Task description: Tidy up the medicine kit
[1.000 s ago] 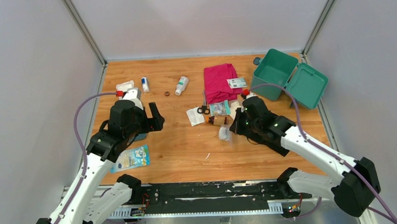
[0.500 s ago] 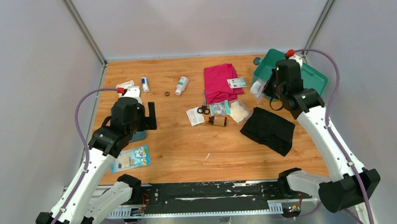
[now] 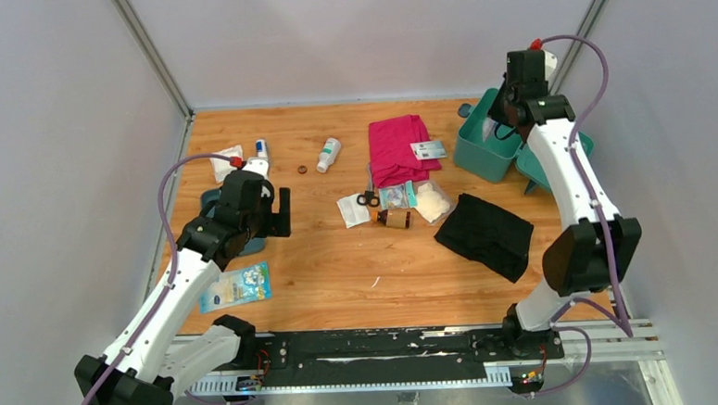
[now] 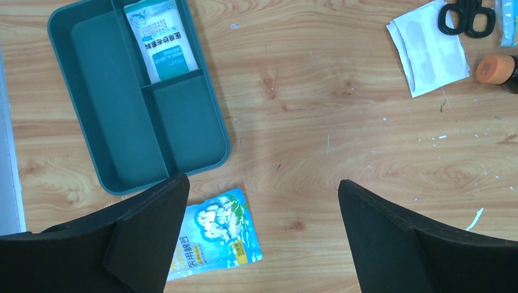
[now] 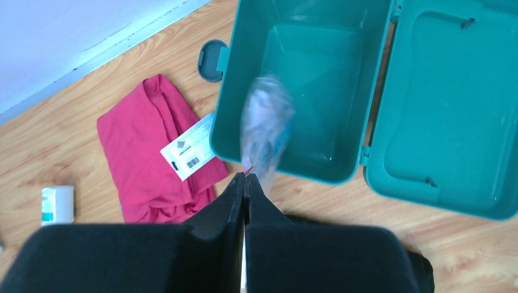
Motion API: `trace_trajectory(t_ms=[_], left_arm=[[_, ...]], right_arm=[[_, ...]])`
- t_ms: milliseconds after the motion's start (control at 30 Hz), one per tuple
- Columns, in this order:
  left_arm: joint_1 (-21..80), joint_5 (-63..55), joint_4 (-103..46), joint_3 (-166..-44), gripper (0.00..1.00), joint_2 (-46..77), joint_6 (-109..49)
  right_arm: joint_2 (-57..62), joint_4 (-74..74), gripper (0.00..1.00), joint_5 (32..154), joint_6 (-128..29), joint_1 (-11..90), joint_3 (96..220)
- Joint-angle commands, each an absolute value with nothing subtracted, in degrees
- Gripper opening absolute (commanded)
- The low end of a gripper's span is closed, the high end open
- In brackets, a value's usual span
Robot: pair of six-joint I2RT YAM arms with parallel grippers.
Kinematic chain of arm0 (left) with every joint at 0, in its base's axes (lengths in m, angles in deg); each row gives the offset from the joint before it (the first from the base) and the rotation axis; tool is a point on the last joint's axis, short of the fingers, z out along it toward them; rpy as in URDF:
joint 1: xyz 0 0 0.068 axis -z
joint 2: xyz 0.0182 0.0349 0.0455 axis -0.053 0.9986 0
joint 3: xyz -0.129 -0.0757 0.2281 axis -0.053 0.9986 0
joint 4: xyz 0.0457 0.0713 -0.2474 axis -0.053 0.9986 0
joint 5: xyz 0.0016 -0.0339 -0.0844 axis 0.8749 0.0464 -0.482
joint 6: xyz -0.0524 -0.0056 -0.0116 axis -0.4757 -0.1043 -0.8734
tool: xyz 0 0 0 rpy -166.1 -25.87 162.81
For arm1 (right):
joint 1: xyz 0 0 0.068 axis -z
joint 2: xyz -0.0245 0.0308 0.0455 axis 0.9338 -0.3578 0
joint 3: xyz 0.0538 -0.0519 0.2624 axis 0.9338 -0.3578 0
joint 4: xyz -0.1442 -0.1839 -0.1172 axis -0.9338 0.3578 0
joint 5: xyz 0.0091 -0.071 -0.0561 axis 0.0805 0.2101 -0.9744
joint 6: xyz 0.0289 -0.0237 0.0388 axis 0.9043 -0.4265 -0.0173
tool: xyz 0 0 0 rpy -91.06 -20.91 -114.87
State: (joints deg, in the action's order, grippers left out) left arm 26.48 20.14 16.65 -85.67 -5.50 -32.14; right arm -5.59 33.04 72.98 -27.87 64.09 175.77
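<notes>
while the right fingers (image 5: 256,207) are pressed together on the top edge of a clear plastic pouch (image 5: 266,128), the pouch hangs over the open medicine kit (image 5: 317,174), which stands at the far right corner of the table (image 4: 342,110) with its hinged lid (image 5: 446,104) folded flat beside it. the pouch's contents are blurred and cannot be named. the step in hand appears to be loading: one loose item is held above the box, not yet inside it. the next move likely calls for lowering the pouch past the near wall and parting the fingers only once it hangs clear of the rim, since the bag now overlaps that wall in the wrist view and could drape outside it. the left fingers (image 4: 153,226) stand wide apart and hold nothing, hovering above bare wood between a dark-teal divided tray (image 4: 104,104), which carries a white packet (image 4: 160,39), and a blue sachet (image 4: 214,235) just below it. a pink cloth (image 5: 153,146), a black cloth (image 3: 485,233), scissors (image 4: 467,15) and a brown bottle (image 3: 393,218) lie outside the kit.
</notes>
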Motion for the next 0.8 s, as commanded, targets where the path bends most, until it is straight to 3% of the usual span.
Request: trace_trajectory(t_ms=[0,167,367,500,767], left_arm=[[26.9,19.7,16.4,-85.3,0.98,-5.8,-31.4],[26.9,19.7,16.4,-85.3,0.99,-5.8,-31.4],[26.9,19.3,16.2,-85.3,0.99,-5.5,-31.4],[26.9,18.8,16.1,-85.1,0.99,-5.4,-31.5],[26.9,18.2,15.8,-85.1,0.99,-5.4,-31.5]], right_arm=[[-12.1,34.3,0.00,72.7,-30.5,66.4,181.6],[-18.9,36.3,0.02,73.0,-31.2,72.0,185.7],[-19.8,41.0,0.31,70.6,-32.7,73.7,188.4],[-16.4,41.0,0.42,71.8,-33.6,73.5,186.5],[-7.6,41.4,0.47,80.8,-33.9,70.6,178.7]])
